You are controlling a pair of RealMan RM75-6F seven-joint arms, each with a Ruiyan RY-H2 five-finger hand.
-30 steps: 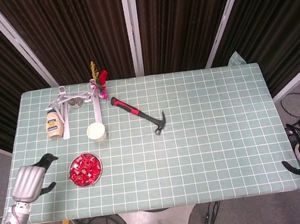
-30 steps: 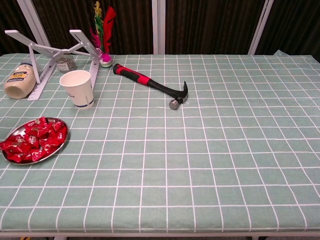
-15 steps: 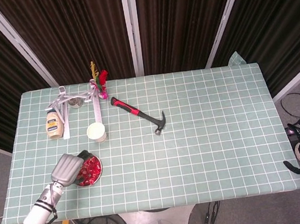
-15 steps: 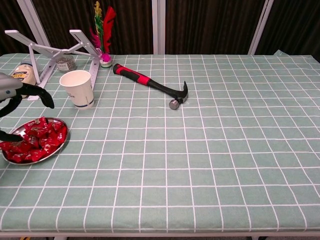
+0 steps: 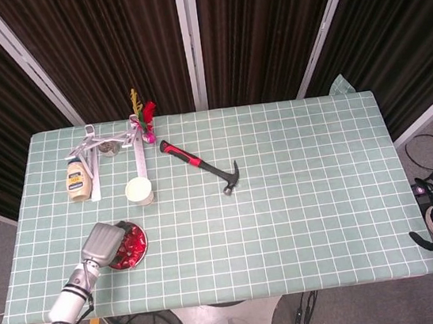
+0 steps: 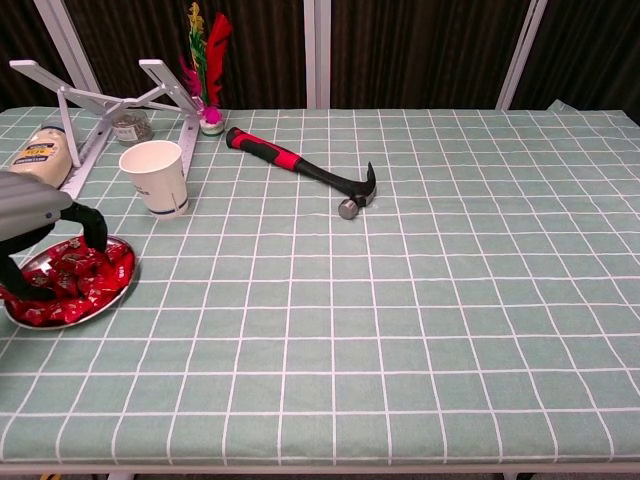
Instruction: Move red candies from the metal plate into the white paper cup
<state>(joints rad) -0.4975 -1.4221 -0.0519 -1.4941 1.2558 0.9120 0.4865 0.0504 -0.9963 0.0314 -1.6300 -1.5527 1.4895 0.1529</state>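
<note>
Metal plate (image 6: 118, 291), one paper cup (image 6: 155, 177), one hammer (image 6: 305, 171), left hand (image 6: 35, 232)

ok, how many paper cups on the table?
1. The white paper cup stands upright behind the metal plate, beside the folding stand. None seems hidden.

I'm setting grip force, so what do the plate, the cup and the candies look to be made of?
Plate: shiny grey rim, likely thin metal. Cup: matte white wall, likely paper. Candies: glossy crinkled red wrappers, probably plastic film; contents hidden.
</note>
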